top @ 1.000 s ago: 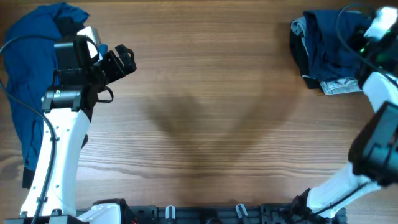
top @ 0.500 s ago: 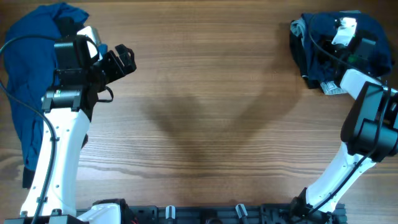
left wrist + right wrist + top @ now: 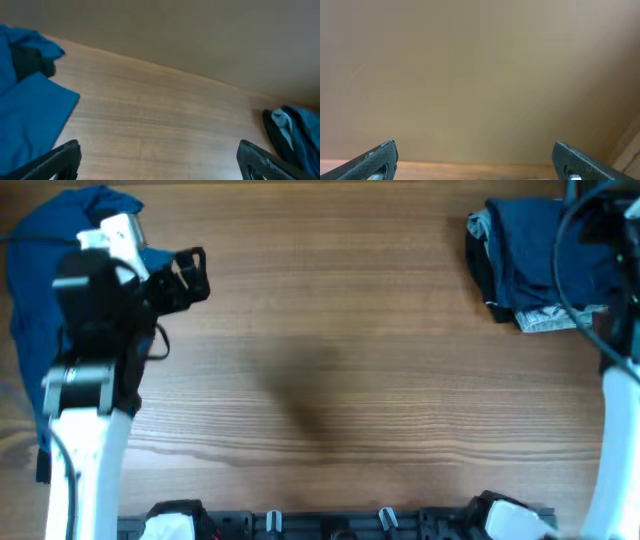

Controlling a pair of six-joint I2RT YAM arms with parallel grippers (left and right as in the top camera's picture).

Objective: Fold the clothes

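Note:
A loose blue garment (image 3: 35, 330) lies crumpled along the table's left edge; in the left wrist view the same garment (image 3: 27, 112) fills the left side. A pile of folded dark blue clothes (image 3: 535, 260) sits at the far right corner, and its edge (image 3: 295, 137) shows in the left wrist view. My left gripper (image 3: 188, 275) hovers open beside the loose garment, its jaws (image 3: 160, 162) wide over bare wood. My right gripper (image 3: 480, 162) is open and empty, facing a beige wall. In the overhead view the right arm (image 3: 615, 410) is a blur at the right edge.
The wooden table (image 3: 330, 380) stretches between the two heaps of cloth. A black rail with clips (image 3: 330, 525) runs along the near edge. A plain beige wall (image 3: 200, 35) stands behind the table.
My right gripper has opened and lifted off the folded pile, the arm swinging to the right edge. The left arm has risen.

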